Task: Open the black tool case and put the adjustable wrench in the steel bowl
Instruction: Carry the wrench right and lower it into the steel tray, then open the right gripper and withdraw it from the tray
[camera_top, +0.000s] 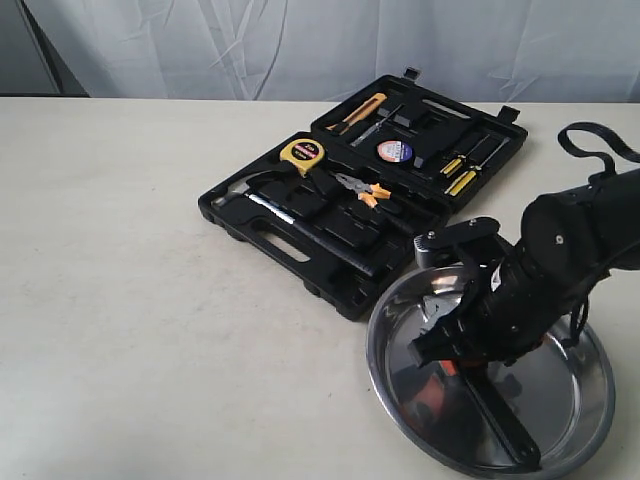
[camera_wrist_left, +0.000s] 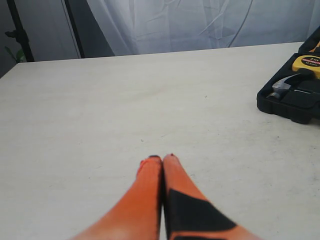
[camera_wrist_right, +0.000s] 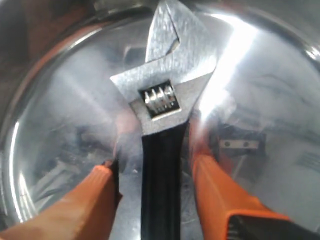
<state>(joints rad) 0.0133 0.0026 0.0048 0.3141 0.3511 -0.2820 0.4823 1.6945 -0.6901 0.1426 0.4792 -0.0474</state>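
Note:
The black tool case (camera_top: 330, 235) lies open on the table, lid folded back. To its front right sits the steel bowl (camera_top: 590, 385). The adjustable wrench (camera_wrist_right: 161, 107) lies inside the bowl (camera_wrist_right: 45, 130), silver head up, black handle (camera_top: 505, 420) running toward the near rim. My right gripper (camera_wrist_right: 156, 157) hovers low over the bowl and is open, an orange finger on each side of the handle with a gap on both sides. Far from the case, my left gripper (camera_wrist_left: 162, 159) is shut on nothing above bare table; only the case's corner (camera_wrist_left: 295, 97) shows in its view.
Inside the case remain a yellow tape measure (camera_top: 303, 155), orange-handled pliers (camera_top: 362, 188), a hammer (camera_top: 262, 205), screwdrivers (camera_top: 462, 170) and a tape roll (camera_top: 394, 150). White curtains hang behind the table.

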